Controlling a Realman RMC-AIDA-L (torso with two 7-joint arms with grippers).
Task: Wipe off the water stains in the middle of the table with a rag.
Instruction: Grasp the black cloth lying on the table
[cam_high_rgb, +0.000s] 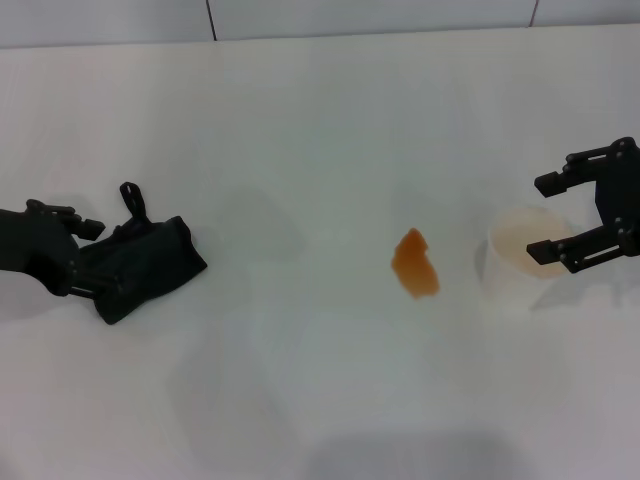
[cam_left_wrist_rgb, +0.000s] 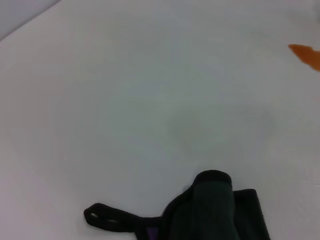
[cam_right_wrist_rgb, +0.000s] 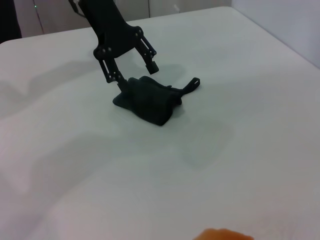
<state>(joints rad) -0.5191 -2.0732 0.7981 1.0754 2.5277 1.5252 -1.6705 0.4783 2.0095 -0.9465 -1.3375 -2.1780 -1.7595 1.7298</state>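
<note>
The small black soft cloth rag (cam_high_rgb: 142, 266) lies crumpled on the smooth white table (cam_high_rgb: 300, 130), well to the left of the orange-brown translucent water stains (cam_high_rgb: 415, 264). The left gripper (cam_right_wrist_rgb: 134, 71) stands right at the rag's far-from-stain edge, fingers spread, one lower tip touching the cloth. The right gripper (cam_high_rgb: 568, 224), spread wide, hangs over a white cup (cam_high_rgb: 522, 258) just right of the stains.

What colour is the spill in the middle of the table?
Orange-brown and translucent. The water stains show best in the head view, against the white table.
</note>
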